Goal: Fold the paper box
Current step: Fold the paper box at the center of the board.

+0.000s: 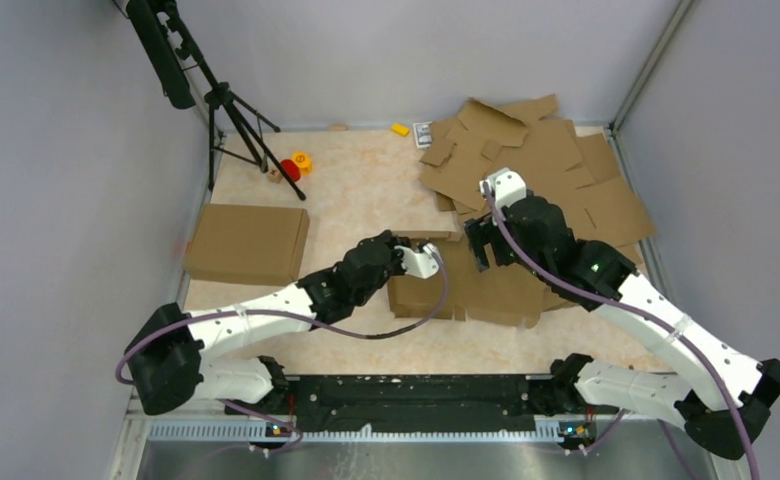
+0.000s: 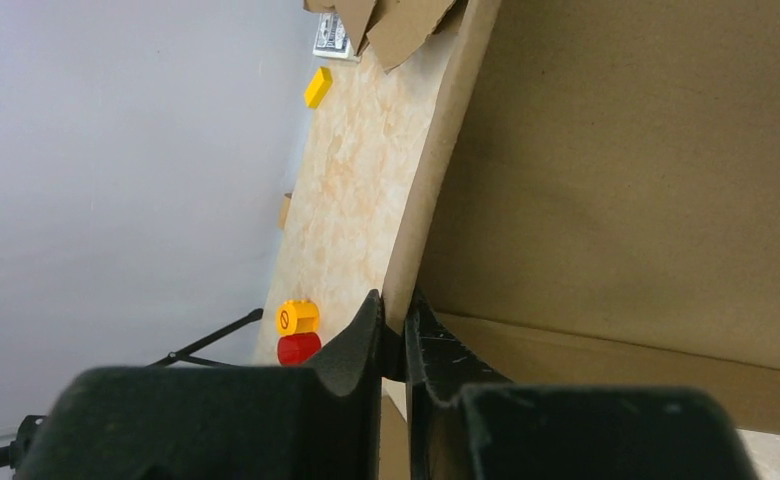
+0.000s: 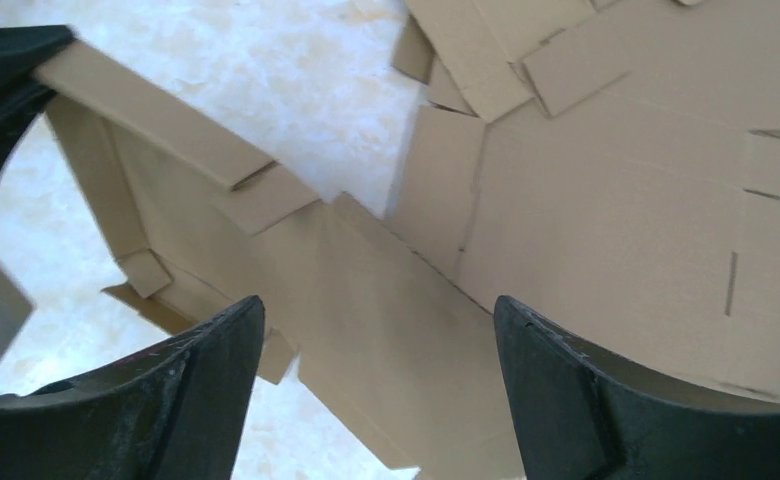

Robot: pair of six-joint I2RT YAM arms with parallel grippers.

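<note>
**Left pincer nipped a raised wall; right pincer hung spread over the blank**

The paper box lay on the bench at the lower centre of the overhead view, between the two arms. Its right part overlapped the heap of spare blanks in the upper right. It was only part formed. The right wrist view showed one long wall stood up along the upper left of the frame, with a short tab turned in at its corner, while the rest lay flat.

The left pincer was pressed together on the edge of that raised wall, the cardboard nipped between its fingers. The right pincer hung spread above the flat panel, touching nothing that could be seen.

The step in hand looked to be raising the sides. The next move probably called for the right pincer to go down to an end flap and lift it along its crease while the left let go of the wall and took a new grip.

Much was unclear. The arms covered the box's middle from above, and its lower part ran out of the right wrist frame behind the fingers. Where the box ended and the heap began was hard to tell.
</note>
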